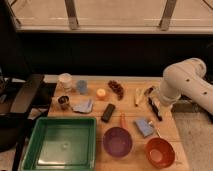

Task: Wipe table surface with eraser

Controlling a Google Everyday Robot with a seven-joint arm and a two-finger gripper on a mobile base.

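Observation:
The eraser [108,112] is a small black oblong block lying flat near the middle of the light brown wooden table surface [131,107]. It sits just below the orange cup [101,93]. My white arm [182,82] reaches in from the right. My gripper [152,96] hangs over the right part of the table, well to the right of the eraser and not touching it. A thin black-handled tool [156,111] lies just below the gripper.
A green tray [60,142] fills the front left. A purple bowl [117,141], an orange bowl [160,151] and a blue pad [144,127] lie in front. A white cup [65,81], blue cup [81,87], metal cup [63,101] and blue cloth [84,106] stand at the left.

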